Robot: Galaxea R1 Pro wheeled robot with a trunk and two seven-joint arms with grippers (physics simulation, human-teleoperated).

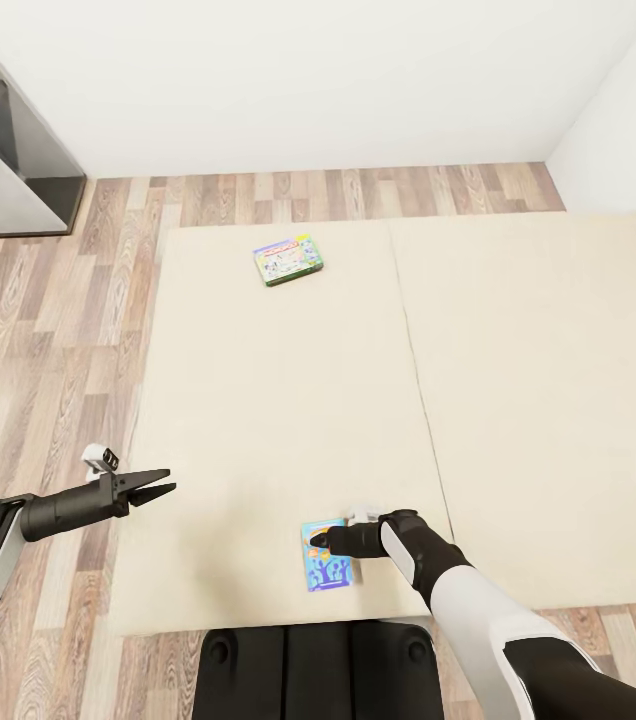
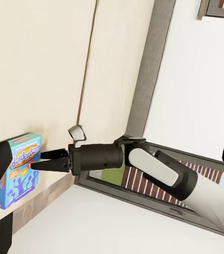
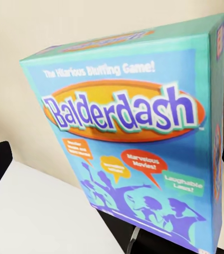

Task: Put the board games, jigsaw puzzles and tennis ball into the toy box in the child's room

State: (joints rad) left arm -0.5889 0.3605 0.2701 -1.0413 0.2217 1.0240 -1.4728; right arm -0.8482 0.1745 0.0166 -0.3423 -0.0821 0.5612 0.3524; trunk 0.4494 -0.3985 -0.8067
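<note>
**Board games on the bed, none boxed yet**

The right tool (image 1: 320, 541) reaches the Balderdash game (image 1: 326, 569) at the bed's (image 1: 258, 420) near edge, jaws apart around its end. The left tool (image 1: 156, 487) hangs spread, empty. A second board game (image 1: 287, 260) lies far. Judging by this, collection has barely begun.

The blue board game box (image 3: 138, 137) carries the big title "Balderdash" in purple letters on an orange oval. Above the title stands the line "The Hilarious Bluffing Game!" in white. Below the title are small speech bubbles; one red bubble reads "Marvelous Movies!" and a green one seems to read "Laughable Laws!", the others are too blurred to read. The second board game box (image 1: 287, 259), on the bed at 12 o'clock from the robot, has print too small to read.
</note>
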